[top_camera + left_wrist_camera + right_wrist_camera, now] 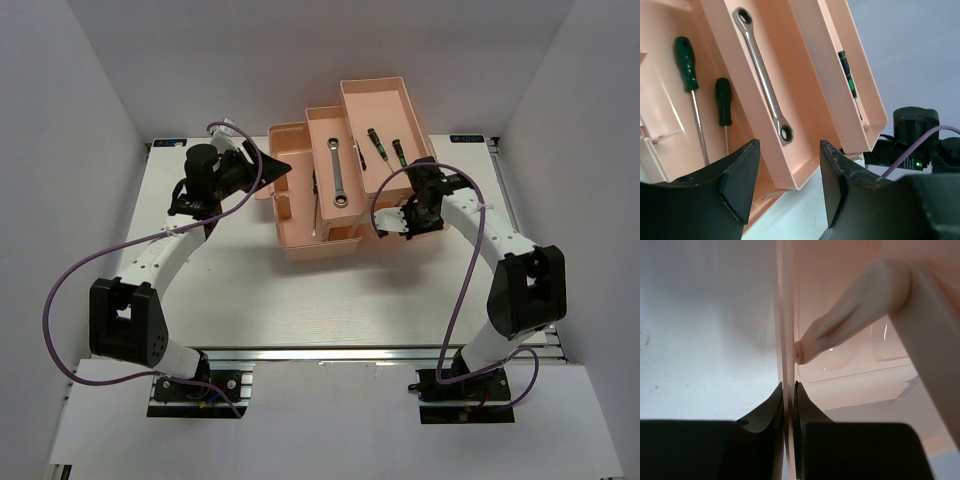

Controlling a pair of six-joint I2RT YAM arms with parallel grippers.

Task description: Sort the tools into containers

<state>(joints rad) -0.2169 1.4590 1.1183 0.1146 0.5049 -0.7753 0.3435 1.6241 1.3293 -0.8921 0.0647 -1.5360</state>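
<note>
**A:** What did we have on the table point(250, 290)?

**B:** The pink toolbox point(318, 250) stood at the far middle with its trays fanned open. Our right gripper point(789, 387) was pinched tight on a thin wall at the box's right side. Our left gripper point(789, 145) hung wide and empty just beside the left side.

**A:** And where were the tools?

**B:** We found the wrench point(339, 172) lying lengthwise in the middle tray. Three screwdrivers point(376, 143) lay in the far right tray, and two more screwdrivers point(686, 62) in the left compartment. All six looked housed to us.

**A:** So how did we judge the step?

**B:** We took the right hand's grip to be steadying or shifting the box. To do that well, we thought any pull should run along the wall's line, slow and level. The plastic looked thin enough to flex, and a jolt could send the tools sliding.

**A:** What stood in the way?

**B:** The tray's hinge link point(850, 320) sat just beside the fingers, and the purple cable point(385, 180) looped over that corner. We could not tell from the wrist view exactly which wall we held.
</note>
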